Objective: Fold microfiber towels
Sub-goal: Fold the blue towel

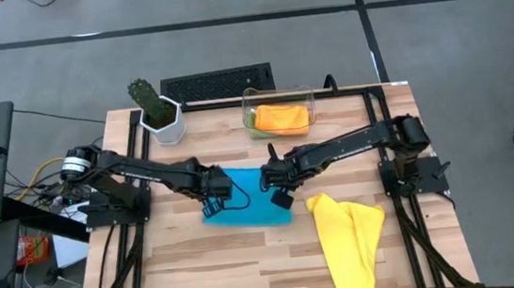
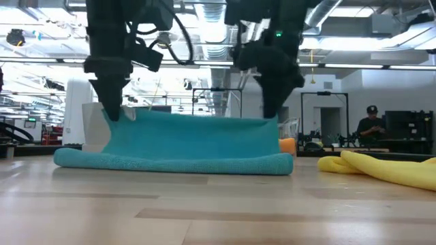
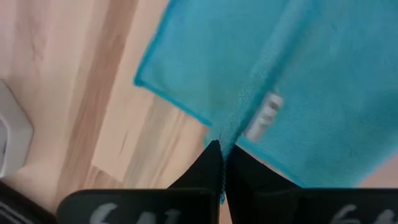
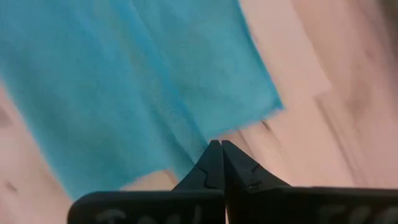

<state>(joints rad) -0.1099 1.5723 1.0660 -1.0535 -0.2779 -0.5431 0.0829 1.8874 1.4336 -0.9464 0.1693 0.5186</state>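
A blue towel (image 1: 248,201) sits at the table's middle. Its upper edge (image 2: 194,117) is raised between my two grippers, and its lower part (image 2: 170,162) rests on the wood in a soft fold. My left gripper (image 2: 112,114) is shut at the raised edge's left end. My right gripper (image 2: 269,114) is shut at its right end. A yellow towel (image 1: 351,239) lies crumpled on the table's right near part. An orange towel (image 1: 281,118) lies on a green one inside the clear bin (image 1: 307,92). My left gripper pinches the blue towel's hemmed edge (image 3: 217,132) between its two fingers, close to a corner and beside the white label (image 3: 264,115). The fingers point down from above. The cloth hangs below them, with its lower part on the table. My right gripper pinches the blue towel at its edge (image 4: 200,138) near a corner, between its two fingers, coming from above and pointing down. The cloth hangs below it and stretches fairly straight across to the other gripper, with its lower part on the table.
A white pot with a cactus (image 1: 157,111) stands at the far left, and a black keyboard (image 1: 218,82) lies beyond the far edge. The clear bin stands at the far middle. Bare wood (image 1: 213,271) lies near the front left. A person (image 2: 371,126) stands far off in the room.
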